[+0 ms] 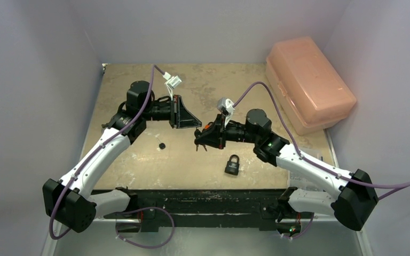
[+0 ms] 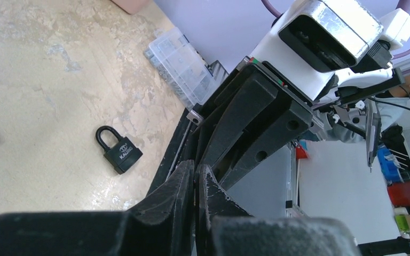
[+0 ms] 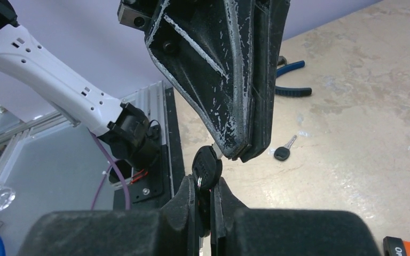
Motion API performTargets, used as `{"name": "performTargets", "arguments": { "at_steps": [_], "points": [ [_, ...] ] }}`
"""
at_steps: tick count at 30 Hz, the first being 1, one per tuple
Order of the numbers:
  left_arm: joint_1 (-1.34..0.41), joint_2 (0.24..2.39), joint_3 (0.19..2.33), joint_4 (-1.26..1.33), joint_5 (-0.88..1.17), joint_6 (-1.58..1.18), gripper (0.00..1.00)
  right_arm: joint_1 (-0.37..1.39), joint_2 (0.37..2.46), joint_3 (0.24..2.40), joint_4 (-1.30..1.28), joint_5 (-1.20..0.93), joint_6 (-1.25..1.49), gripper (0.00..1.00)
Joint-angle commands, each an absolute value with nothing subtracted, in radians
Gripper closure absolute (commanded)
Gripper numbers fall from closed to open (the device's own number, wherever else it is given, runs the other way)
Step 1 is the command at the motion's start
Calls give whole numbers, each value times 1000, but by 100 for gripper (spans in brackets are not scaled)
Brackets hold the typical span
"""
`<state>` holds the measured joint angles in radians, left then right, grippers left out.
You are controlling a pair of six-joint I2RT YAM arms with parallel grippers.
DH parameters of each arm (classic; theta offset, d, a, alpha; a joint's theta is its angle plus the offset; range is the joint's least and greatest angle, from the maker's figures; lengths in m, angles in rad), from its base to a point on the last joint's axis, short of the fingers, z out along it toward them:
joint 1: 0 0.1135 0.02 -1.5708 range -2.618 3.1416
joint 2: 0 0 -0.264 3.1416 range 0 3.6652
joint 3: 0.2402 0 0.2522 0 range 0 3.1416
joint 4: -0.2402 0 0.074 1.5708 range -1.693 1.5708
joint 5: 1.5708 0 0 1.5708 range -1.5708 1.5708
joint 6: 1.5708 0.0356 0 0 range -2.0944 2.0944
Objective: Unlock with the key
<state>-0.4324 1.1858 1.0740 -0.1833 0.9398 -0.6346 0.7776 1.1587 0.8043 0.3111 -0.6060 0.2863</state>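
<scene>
A black-headed key (image 3: 207, 166) hangs in the air between both grippers. My left gripper (image 3: 240, 152) comes in from the side, shut on the key's metal blade. My right gripper (image 3: 205, 184) is shut on the key's black head, where a small ring shows. In the top view the left gripper (image 1: 196, 126) and right gripper (image 1: 200, 137) meet tip to tip above the table's middle. The black padlock (image 1: 232, 165) lies flat on the table with its shackle closed, in front of the right gripper and apart from both. It also shows in the left wrist view as the padlock (image 2: 119, 151).
A second black-headed key (image 1: 162, 145) lies on the table left of centre. A pink lidded box (image 1: 309, 82) stands at the back right. Blue-handled pliers (image 3: 291, 80) lie further back. A clear compartment box (image 2: 184, 64) sits on the table near its right edge.
</scene>
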Motion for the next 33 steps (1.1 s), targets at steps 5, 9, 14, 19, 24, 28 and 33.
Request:
{"name": "performTargets", "arguments": {
  "at_steps": [5,9,14,19,24,28,33],
  "points": [
    [-434,1178,1064,-141,923,-631,46,773,1148,812,407,-641,295,100],
    [-434,1152,1046,-137,876,-631,23,772,1120,754,540,-591,407,100],
    [-434,1105,1026,-140,821,-626,20,774,1098,672,711,-514,590,100],
    [-434,1004,929,57,783,-695,25,773,1076,636,766,-437,710,100],
    [-434,892,818,181,708,-711,30,774,1063,704,650,-351,761,100],
    [-435,859,712,350,685,-810,38,774,1064,721,657,-367,782,100],
    [-437,877,676,462,689,-863,49,775,1084,730,671,-393,795,100]
  ]
}}
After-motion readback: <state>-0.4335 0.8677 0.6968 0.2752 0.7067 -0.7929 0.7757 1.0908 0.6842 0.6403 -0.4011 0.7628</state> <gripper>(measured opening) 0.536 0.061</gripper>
